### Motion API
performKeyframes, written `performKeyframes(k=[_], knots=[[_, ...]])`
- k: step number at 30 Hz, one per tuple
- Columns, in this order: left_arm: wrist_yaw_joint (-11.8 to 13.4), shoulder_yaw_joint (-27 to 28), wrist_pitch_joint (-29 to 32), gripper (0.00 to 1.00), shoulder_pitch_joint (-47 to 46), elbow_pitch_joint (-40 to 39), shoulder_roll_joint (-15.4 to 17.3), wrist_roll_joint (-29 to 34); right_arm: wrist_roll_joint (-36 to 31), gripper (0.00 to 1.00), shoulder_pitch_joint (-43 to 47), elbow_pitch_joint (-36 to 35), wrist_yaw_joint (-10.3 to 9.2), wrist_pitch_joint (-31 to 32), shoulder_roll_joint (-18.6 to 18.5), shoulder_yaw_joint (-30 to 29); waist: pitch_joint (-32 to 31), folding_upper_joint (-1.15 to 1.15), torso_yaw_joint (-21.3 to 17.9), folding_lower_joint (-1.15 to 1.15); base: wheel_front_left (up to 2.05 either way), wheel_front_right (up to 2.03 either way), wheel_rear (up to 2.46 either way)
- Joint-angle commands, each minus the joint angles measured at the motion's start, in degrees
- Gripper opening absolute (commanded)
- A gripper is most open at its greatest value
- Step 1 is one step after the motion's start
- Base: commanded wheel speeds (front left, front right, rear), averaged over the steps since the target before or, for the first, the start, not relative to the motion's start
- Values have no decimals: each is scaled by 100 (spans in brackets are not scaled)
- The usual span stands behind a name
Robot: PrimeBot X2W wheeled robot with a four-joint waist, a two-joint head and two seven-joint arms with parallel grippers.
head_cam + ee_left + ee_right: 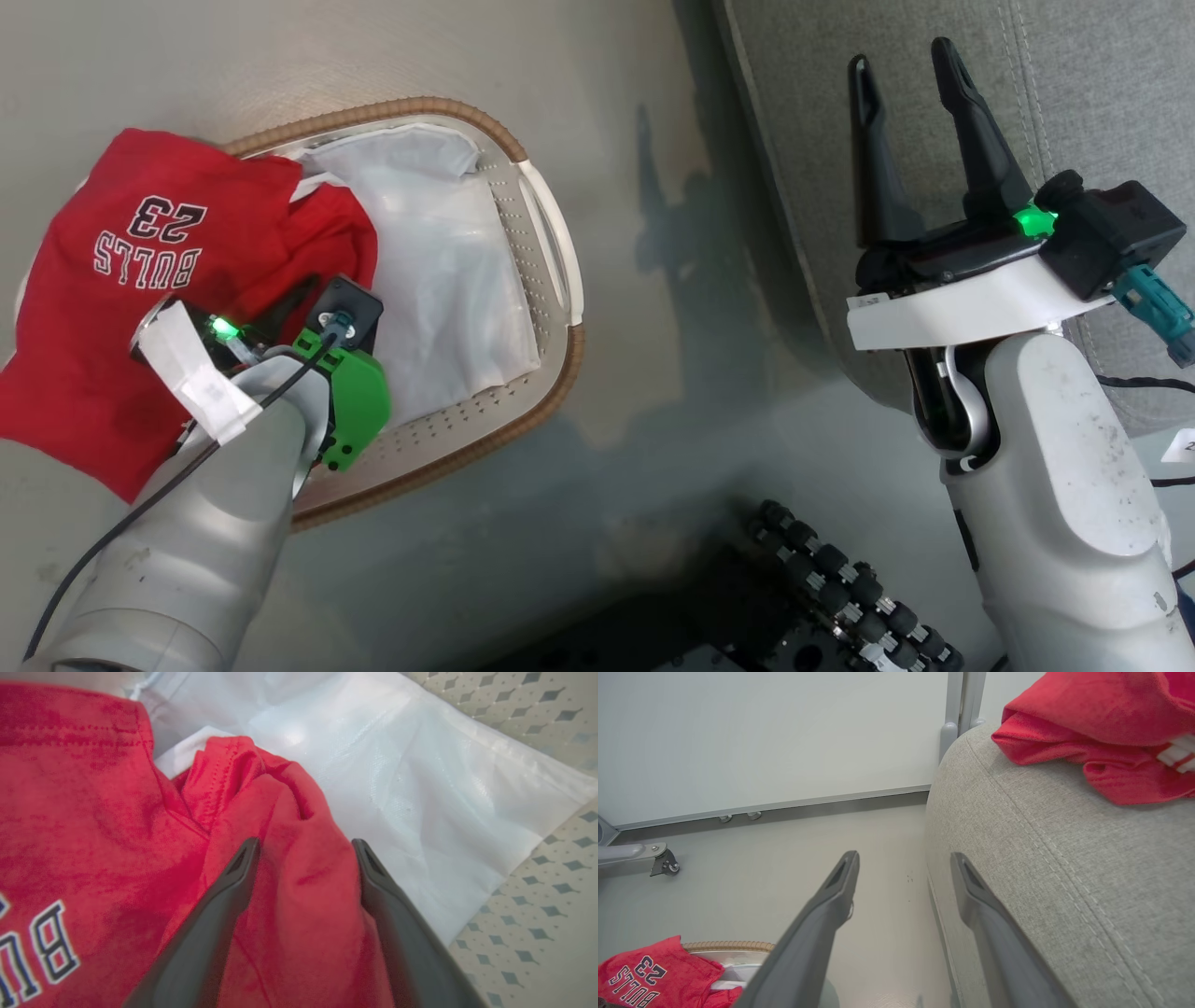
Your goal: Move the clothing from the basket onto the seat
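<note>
The basket (553, 245) stands on the floor (653, 420) beside the grey seat (1102, 93), its white liner (448, 261) showing bare only over the right part of the inside. A red jersey (112, 308) lettered "BULLS 23" hangs over the basket's left rim, part of it inside and the rest spilling out onto the floor.

The left hand (303, 847) is down in the basket with its 2 fingers spread wide, standing astride a bunched fold of that jersey. The fold fills the gap between them, but they are not pinching it.

The right hand (901, 56) hangs over the rounded edge of the seat, fingers spread and holding nothing.

A second red garment (1087, 718), with a bit of white trim, lies crumpled on top of the seat, well apart from the basket.
</note>
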Motion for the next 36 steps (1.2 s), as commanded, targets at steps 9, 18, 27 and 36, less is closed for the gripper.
performKeyframes(k=[9,18,27,36], knots=[[68,120,-348,0,-93,193,95,-255,22,100,-61,78,-6,-14,-11,14,37,0,-39,-1,0,0,0],[-136,-6,-712,0,177,-249,-9,-370,-216,100,41,309,-6,-14,-13,-135,-500,0,330,-1,0,0,0],[-237,-239,-750,0,696,-1365,12,-386,-618,100,550,687,-6,-14,-16,-388,-1671,0,981,-1,0,0,0],[-283,-651,-752,0,890,-2474,93,-466,-858,100,1193,1052,-6,-14,-18,-398,-2896,0,1491,-1,0,0,0]])
